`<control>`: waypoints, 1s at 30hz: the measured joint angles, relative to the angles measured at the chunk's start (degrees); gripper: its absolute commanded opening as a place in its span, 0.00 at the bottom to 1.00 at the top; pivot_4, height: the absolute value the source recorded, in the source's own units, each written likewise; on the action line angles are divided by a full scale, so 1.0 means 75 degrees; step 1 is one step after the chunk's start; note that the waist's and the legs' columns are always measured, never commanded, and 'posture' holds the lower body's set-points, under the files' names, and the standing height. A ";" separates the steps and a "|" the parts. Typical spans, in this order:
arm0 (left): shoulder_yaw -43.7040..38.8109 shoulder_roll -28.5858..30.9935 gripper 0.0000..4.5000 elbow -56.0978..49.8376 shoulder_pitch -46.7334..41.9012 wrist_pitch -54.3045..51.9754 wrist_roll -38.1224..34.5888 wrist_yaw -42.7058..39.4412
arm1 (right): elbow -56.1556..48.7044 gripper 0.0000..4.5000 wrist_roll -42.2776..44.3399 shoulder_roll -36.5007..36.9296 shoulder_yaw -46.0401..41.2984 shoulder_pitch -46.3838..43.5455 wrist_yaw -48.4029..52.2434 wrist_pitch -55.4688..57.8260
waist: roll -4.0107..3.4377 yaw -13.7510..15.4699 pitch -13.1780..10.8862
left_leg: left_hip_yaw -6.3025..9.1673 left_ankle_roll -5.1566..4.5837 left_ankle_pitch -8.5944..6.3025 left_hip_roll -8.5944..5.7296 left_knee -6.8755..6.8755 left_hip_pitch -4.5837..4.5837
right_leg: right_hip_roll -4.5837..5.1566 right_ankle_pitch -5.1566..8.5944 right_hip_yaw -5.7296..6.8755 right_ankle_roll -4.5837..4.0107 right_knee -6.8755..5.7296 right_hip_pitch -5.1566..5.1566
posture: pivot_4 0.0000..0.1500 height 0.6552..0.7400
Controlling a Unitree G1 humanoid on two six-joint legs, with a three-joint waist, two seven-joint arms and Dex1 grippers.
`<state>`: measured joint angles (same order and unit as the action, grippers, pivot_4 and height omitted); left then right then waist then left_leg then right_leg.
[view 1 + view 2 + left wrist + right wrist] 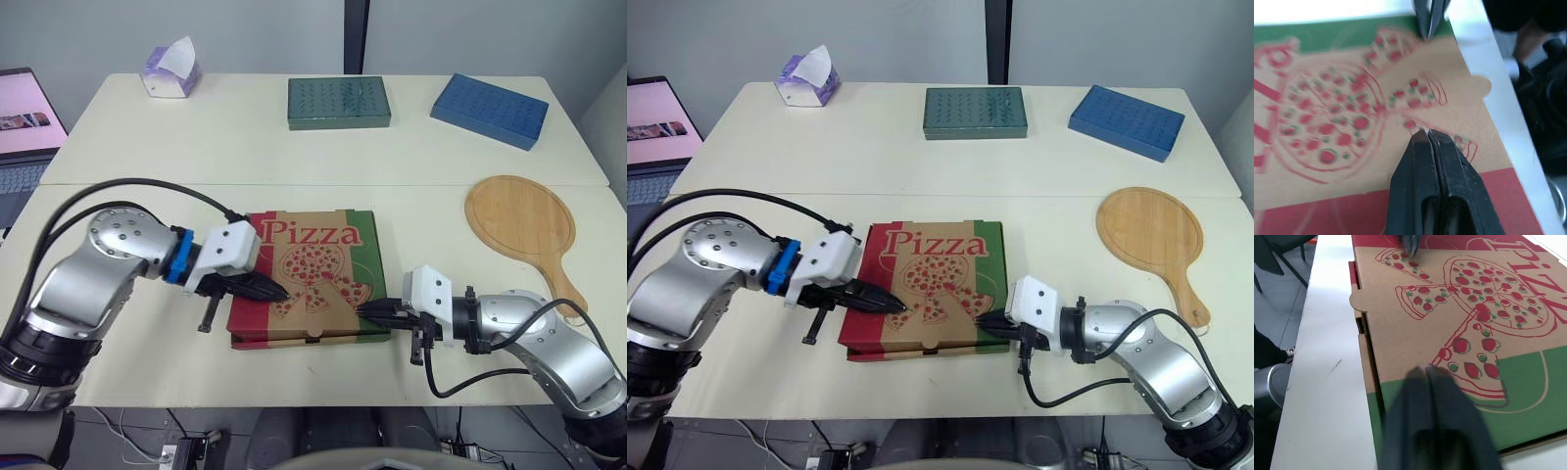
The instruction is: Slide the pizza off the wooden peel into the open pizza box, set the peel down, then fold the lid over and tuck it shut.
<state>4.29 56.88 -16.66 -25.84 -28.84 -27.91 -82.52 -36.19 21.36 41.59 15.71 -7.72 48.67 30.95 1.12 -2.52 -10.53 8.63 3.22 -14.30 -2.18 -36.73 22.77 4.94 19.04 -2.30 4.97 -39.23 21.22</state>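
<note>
The pizza box lies with its printed lid down flat, near the table's front edge. My left gripper is shut, its tips just above the lid's left front part. My right gripper is shut too, its tips touching the lid's right front corner. The wooden peel lies bare on the table to the right of the box, handle toward the front. I cannot tell whether the front tab is tucked in.
A green flat box and a blue flat box lie at the back of the table. A tissue box stands at the back left. A laptop sits off the left edge. Cables trail from both arms.
</note>
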 measured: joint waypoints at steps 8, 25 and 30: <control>-0.1463 0.1638 0.00 0.0593 0.1445 0.0792 0.0287 -0.0591 | 0.0154 0.01 -0.0093 -0.0017 0.0068 -0.0030 0.0179 -0.0246 | -0.0002 -0.0099 0.0000 | -0.0007 0.0000 0.0000 0.0003 0.0013 -0.0008 | 0.0000 0.0000 -0.0002 -0.0001 -0.0004 0.0008 | 1.00 1.00; -0.1638 0.1349 0.00 -0.0152 0.3034 0.0723 0.0261 -0.0039 | 0.0242 0.01 -0.0145 -0.0017 0.0108 -0.0224 0.0363 -0.0246 | -0.0001 -0.0054 -0.0001 | -0.0011 0.0000 -0.0001 0.0005 0.0012 -0.0004 | 0.0000 0.0000 -0.0004 -0.0001 -0.0005 0.0009 | 1.00 1.00; -0.1575 0.1341 0.00 -0.0237 0.3048 0.0726 0.0285 0.0095 | 0.0241 0.01 -0.0134 -0.0018 0.0101 -0.0224 0.0350 -0.0215 | -0.0001 -0.0048 -0.0001 | -0.0011 0.0000 -0.0001 0.0003 0.0011 -0.0004 | 0.0000 0.0000 -0.0005 0.0000 -0.0004 0.0007 | 1.00 1.00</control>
<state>-7.53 66.94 -18.43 -2.98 -23.40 -25.77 -81.80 -34.38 20.36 41.45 16.47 -9.40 51.29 29.33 1.11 -2.88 -10.54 8.55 3.22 -14.31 -2.15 -36.64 22.75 4.94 19.05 -2.34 4.97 -39.26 21.27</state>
